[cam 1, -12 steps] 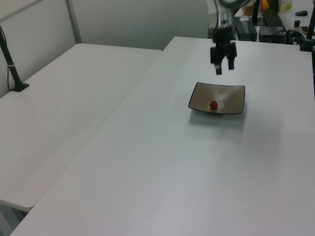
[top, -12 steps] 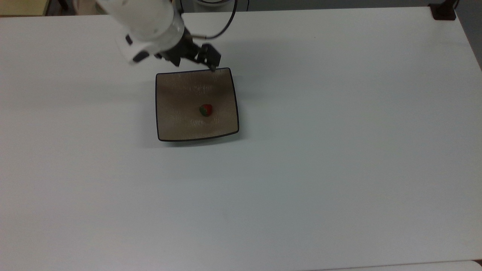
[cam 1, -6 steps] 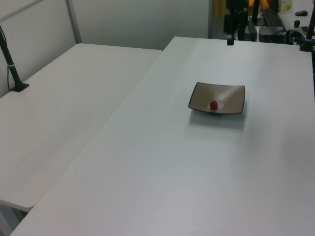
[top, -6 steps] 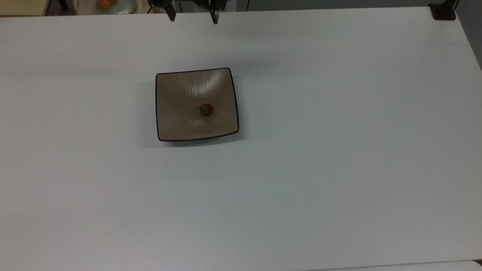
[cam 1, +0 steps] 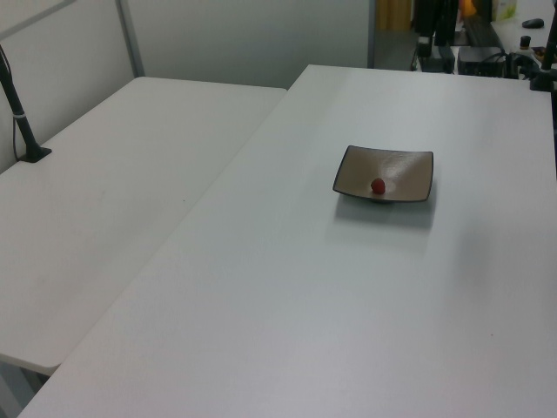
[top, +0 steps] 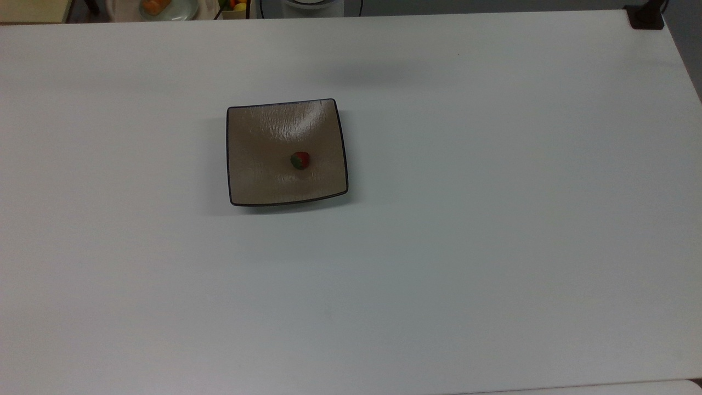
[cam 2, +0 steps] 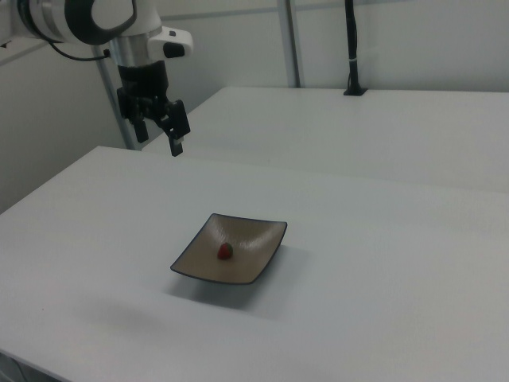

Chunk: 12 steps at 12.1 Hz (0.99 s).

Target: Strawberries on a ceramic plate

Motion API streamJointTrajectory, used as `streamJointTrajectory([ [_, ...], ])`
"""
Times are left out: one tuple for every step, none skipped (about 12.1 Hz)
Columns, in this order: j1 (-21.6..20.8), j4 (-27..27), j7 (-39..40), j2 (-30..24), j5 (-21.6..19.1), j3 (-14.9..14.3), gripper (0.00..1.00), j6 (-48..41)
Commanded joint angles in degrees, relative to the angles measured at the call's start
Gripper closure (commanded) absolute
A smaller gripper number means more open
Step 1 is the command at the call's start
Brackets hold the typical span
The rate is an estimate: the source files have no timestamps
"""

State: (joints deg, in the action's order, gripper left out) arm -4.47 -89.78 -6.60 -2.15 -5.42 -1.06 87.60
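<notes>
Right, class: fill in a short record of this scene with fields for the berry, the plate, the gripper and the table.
berry: one strawberry, red with a green cap, lying near the plate's middle
plate: square tan plate with black rim, flat on the table
gripper: gripper open, empty, raised above the table, apart from the plate
table: white table

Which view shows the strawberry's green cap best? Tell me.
The top view: the strawberry lies near the ceramic plate centre, its green cap facing the top view's left. The left view and right view show a small red berry.

red strawberry (cam 1: 378,185) on square plate (cam 1: 409,174)
</notes>
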Motion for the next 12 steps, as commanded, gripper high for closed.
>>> streamJointTrajectory([
  [-1.07, -2.85, 6.67, -1.45, 2.08, 0.79, 0.0, 0.82],
  [-1.16, -2.94, 7.65, -1.45, 3.39, 0.88, 0.0, 0.99],
  [-1.42, -4.34, 8.18, -1.54, 5.84, 0.97, 0.0, 2.47],
  [-1.42, -6.18, 8.36, -1.89, 7.17, 0.97, 0.0, 5.45],
  [-0.99, -6.72, 8.27, -1.8, 6.75, 0.97, 0.0, 7.22],
  [-0.81, -6.98, 8.45, -1.71, 6.48, 0.88, 0.0, 7.93],
  [-0.81, -7.25, 8.8, -1.71, 6.48, 0.88, 0.0, 8.03],
  [-0.89, -7.16, 9.41, -1.71, 6.39, 0.88, 0.0, 8.03],
  [-0.81, -7.07, 10.11, -1.71, 6.3, 0.97, 0.0, 8.03],
  [-0.81, -7.07, 10.9, -1.71, 6.3, 0.88, 0.0, 8.03],
  [-0.81, -7.07, 11.08, -1.63, 6.3, 0.88, 0.0, 8.03],
  [-0.81, -6.99, 11.09, -1.54, 6.22, 0.88, 0.0, 8.11],
])
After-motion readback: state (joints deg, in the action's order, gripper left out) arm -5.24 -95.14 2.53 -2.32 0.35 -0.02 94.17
